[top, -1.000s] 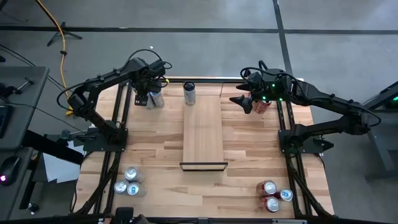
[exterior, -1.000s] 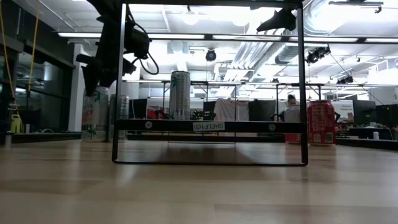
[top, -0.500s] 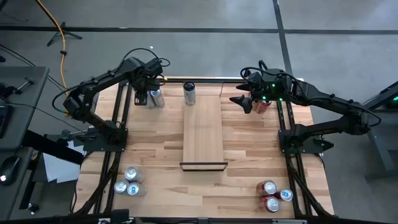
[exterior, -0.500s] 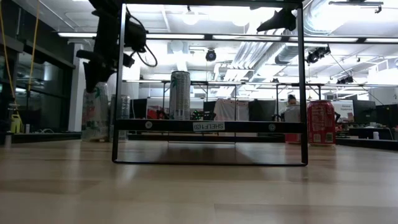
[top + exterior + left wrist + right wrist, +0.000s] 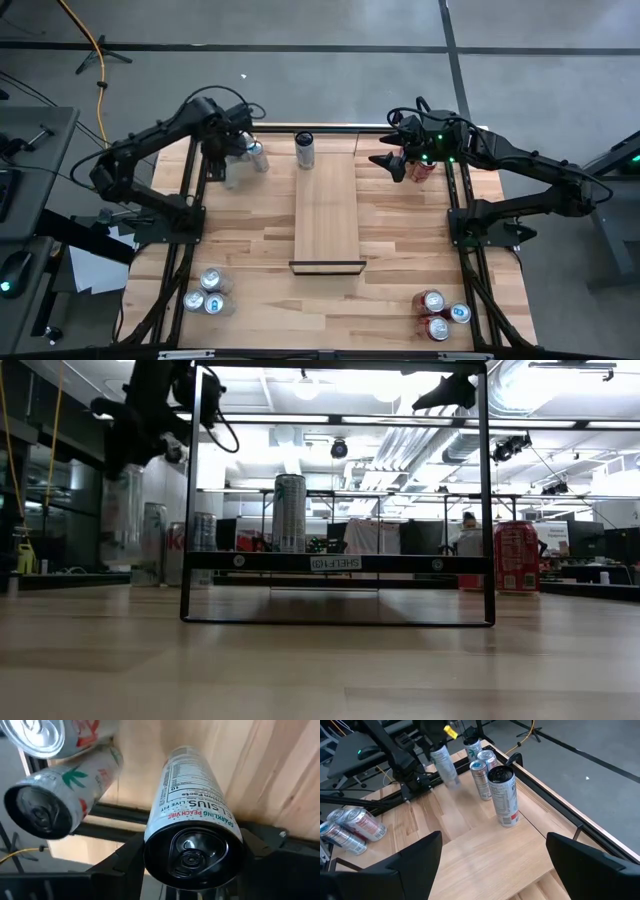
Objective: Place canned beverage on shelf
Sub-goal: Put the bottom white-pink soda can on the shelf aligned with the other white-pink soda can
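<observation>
My left gripper (image 5: pixel 222 158) hangs over the table's far left part, shut on a white canned beverage (image 5: pixel 192 815), also seen as a pale can (image 5: pixel 120 512) in the low view. A silver can (image 5: pixel 305 150) stands upright on the far end of the shelf (image 5: pixel 327 210), a pale wooden panel. Three more cans (image 5: pixel 255 155) stand on the table just beside the held one. My right gripper (image 5: pixel 392 165) is open, raised at the far right beside a red can (image 5: pixel 422 170) that stands on the table. My left gripper pinches the white can's upper end (image 5: pixel 150 845), just below the top rim, between its two fingers (image 5: pixel 125 862), one on each side. The fingers come from above, pointing down. The can hangs below them, roughly upright, its base (image 5: pixel 120 563) clear of the table.
Black rail frames (image 5: pixel 190 200) run along both sides of the table. Three cans (image 5: pixel 208 292) stand near the front left, three more (image 5: pixel 440 313) near the front right. A black bar (image 5: pixel 327 267) ends the shelf's near end.
My left gripper has risen and gone toward the table's left edge and slightly nearer. The white can, which stood on the table among the other cans, has come up with it and now hangs clear of the table.
</observation>
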Available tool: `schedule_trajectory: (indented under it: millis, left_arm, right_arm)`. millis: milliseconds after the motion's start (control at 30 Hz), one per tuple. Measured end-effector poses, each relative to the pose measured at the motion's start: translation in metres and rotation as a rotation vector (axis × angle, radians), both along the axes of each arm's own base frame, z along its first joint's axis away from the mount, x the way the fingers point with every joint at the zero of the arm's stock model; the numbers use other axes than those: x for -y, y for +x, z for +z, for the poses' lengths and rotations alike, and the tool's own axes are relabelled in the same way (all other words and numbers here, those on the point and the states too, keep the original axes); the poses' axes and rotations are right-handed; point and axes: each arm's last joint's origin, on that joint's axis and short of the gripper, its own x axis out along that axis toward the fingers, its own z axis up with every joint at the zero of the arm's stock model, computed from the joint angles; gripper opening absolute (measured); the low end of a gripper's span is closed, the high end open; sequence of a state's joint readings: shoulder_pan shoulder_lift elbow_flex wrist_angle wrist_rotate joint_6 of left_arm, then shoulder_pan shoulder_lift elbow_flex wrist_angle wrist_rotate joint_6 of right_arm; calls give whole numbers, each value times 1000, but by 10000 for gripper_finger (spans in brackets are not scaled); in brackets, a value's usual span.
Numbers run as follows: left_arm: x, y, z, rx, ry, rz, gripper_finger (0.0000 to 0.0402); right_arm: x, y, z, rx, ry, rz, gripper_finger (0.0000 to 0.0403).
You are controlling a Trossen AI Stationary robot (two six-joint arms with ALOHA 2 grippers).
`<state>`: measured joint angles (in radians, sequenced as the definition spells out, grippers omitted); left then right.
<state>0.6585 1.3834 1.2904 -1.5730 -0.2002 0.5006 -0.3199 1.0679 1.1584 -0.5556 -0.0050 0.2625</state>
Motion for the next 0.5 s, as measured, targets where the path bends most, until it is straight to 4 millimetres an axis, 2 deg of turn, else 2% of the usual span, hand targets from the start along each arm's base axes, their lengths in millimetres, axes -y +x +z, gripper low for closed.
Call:
schedule_trajectory:
  millis: [100, 200, 367, 500]
  left_arm:
    - [12, 11, 0, 51, -38, -7, 160]
    - [28, 22, 8, 104, -71, -27, 160]
    - [58, 47, 42, 249, -31, -64, 160]
    - [83, 74, 71, 355, -15, -97, 160]
  right_arm:
    - [0, 0, 0, 2, 6, -3, 344]
    - [0, 0, 0, 3, 8, -4, 344]
    - [0, 0, 0, 3, 9, -4, 344]
    - [0, 0, 0, 9, 26, -10, 344]
